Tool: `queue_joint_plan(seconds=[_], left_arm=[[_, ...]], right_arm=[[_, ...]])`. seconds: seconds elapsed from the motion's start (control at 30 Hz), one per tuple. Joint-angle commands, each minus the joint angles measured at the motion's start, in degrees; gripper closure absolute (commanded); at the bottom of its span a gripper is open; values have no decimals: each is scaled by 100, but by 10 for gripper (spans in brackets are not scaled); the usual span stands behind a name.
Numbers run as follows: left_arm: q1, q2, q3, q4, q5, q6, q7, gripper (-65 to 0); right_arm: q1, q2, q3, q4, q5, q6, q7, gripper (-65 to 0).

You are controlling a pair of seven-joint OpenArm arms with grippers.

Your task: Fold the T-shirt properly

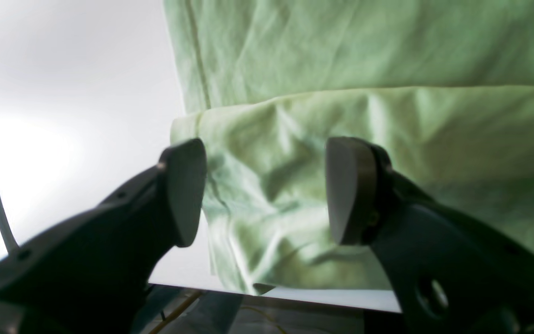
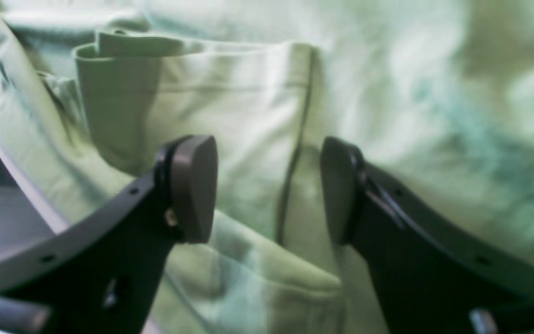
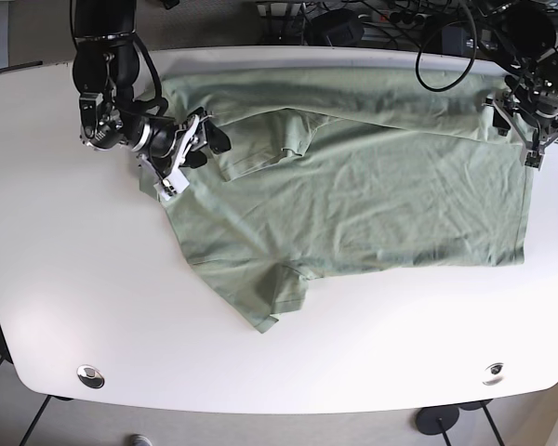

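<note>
A wrinkled pale green cotton T-shirt (image 3: 353, 190) lies spread across the white rounded worktop (image 3: 65, 279), its far long edge folded over toward the middle. No brand, label or writing can be read on the cloth. The left hand (image 1: 264, 190) hovers at the shirt's hem corner, fingers apart, with the folded layer's edge just ahead of its fingertips (image 1: 183, 185) and nothing between them. The right hand (image 2: 267, 188) sits over the sleeve end, its fingers also spread wide, a dark seam line (image 2: 295, 153) running straight between them, with a folded sleeve cuff (image 2: 123, 46) beyond its fingertips.
</note>
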Motion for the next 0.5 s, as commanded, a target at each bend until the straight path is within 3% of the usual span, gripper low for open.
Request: queue_joint_plan(seconds=[0.03, 0.5], left_arm=[[-27, -108, -35, 98, -11, 14, -62, -372], [-27, -108, 0, 98, -11, 14, -62, -372]], right_arm=[[-11, 30, 0, 82, 118, 36, 72, -342], [-196, -216, -8, 161, 135, 71, 63, -342]])
